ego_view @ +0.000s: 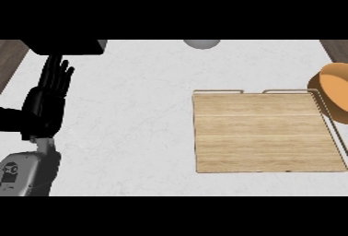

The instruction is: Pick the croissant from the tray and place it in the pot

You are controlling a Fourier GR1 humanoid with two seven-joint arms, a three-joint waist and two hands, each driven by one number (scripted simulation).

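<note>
A wooden tray (265,133) with thin metal handles lies on the white counter at the right; its surface is bare and no croissant shows anywhere. An orange pot (334,87) sits at the right edge, just beyond the tray's far right corner, partly cut off. My left hand (46,101) rests open at the left edge with its fingers straight and pointing up, far from the tray. My right hand does not appear in the view.
A grey rounded object (202,43) peeks in at the top middle. A black block (68,46) sits at the top left corner. Dark wood shows at both upper corners beyond the counter (129,115).
</note>
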